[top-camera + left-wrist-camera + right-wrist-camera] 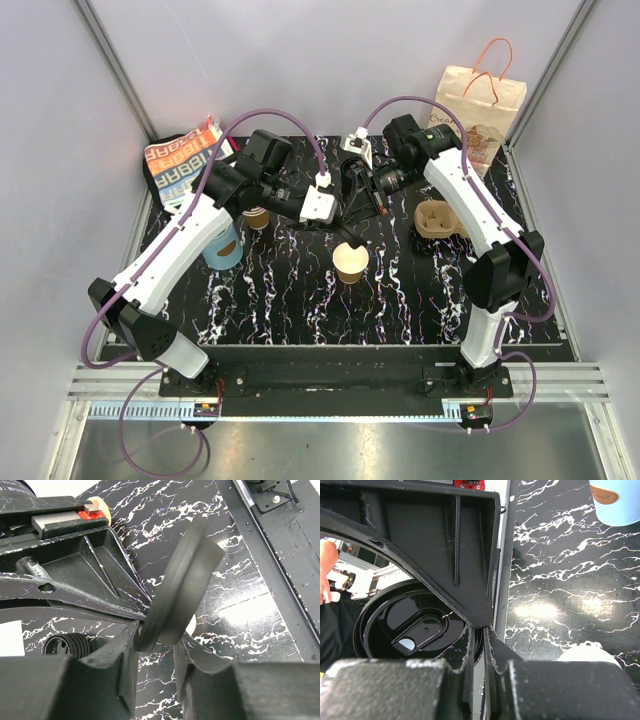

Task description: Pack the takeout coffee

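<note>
Lid: the black lid (185, 580) is off the cup and up in the air at mid-table. You see it edge-on and tilted from your left wrist camera.
Left gripper: your left gripper (157, 645) has its fingers clamped on the lid's lower rim, one finger on each side.
Right gripper: your right gripper (481, 640) meets the same lid at its rim. Its fingers are drawn almost together, but you cannot tell whether they pinch the rim.
Lid face: your right wrist camera shows you the lid's round glossy face with the sip opening.
Cup: the brown paper cup (350, 262) stands upright and uncovered on the black marbled mat (280, 290), just nearer you than the two grippers.
Tray: the brown cup tray (440, 218) lies to the cup's right, under your right arm.
Bag: the paper bag (480, 105) stands at the far right corner.
Blue cup: the blue cup (222, 248) sits beside your left arm.
</note>
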Robot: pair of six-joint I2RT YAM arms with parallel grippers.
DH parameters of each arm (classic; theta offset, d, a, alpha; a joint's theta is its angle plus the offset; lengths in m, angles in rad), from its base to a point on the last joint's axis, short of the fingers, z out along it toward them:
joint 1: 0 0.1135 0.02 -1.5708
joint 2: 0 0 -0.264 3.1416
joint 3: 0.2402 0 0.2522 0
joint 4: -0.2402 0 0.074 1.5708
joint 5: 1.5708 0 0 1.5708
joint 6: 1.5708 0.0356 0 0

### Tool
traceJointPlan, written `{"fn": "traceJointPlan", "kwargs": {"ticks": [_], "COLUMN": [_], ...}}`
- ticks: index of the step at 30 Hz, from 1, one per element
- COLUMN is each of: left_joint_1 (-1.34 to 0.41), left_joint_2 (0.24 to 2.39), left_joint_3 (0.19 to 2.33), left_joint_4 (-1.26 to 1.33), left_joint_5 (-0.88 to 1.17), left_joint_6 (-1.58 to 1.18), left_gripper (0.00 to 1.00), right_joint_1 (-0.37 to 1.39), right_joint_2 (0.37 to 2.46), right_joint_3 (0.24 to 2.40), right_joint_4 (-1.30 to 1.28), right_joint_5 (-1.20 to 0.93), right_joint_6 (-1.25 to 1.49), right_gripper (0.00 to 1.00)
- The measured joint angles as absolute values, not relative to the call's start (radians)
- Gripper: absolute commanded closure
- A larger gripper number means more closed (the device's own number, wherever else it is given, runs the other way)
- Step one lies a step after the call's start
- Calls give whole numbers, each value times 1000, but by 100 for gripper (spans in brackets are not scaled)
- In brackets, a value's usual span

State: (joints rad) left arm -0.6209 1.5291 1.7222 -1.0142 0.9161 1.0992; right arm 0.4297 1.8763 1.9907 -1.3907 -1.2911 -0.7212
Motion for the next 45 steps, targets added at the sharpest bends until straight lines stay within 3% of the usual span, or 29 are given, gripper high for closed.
{"fn": "traceJointPlan", "kwargs": {"ticks": [8,12,14,16,26,34,45], "left_joint_1": [-622,-621,-621,-622,-634,-646,-645], "left_joint_2": [1529,1529,1529,1529,1510,1466,1466], "left_joint_3": [1722,1722,1721,1721,1671,1572,1501], "left_joint_4": [-1015,-1018,-1019,-1021,-1039,-1035,-947], "left_joint_5": [916,916,918,919,934,914,803], "left_joint_6": [1098,1098,1098,1098,1097,995,710], "left_gripper": [81,86,88,90,93,93,97], "right_joint_1": [430,430,430,430,373,233,239], "right_joint_2": [1877,1882,1884,1885,1900,1890,1568], "right_joint_3": [1991,1991,1993,1998,2090,2129,1831], "right_joint_4": [-1392,-1393,-1394,-1395,-1378,-1346,-1050], "right_joint_5": [-1291,-1293,-1291,-1285,-1243,-1079,-561], "right_joint_6": [-719,-714,-710,-708,-661,-473,-318], "right_gripper": [98,75,73,63,43,37,36]}}
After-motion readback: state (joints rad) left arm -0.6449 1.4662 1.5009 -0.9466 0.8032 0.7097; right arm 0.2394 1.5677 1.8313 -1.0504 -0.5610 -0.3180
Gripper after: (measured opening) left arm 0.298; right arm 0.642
